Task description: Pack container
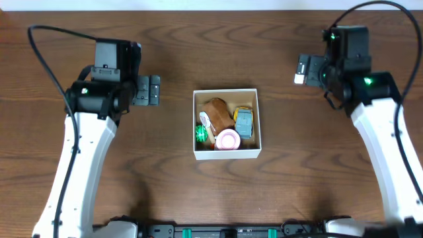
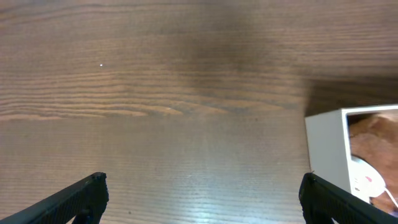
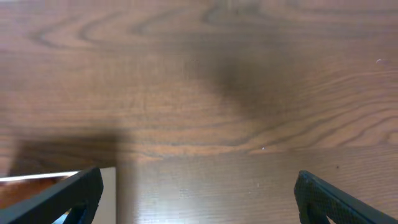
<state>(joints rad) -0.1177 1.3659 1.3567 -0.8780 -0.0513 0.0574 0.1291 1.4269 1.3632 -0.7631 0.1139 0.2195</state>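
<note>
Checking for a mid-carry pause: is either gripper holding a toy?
No: the left gripper and right gripper each stand wide open, with only the table showing in the gap.

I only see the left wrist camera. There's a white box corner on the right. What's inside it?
Observer: Overhead, the box holds a brown toy, a pink round one, a green one and a grey-blue one.
Operator: Where's the other hand?
Observer: The right hand is off to the box's right, apart from it, open and holding nothing.
</note>
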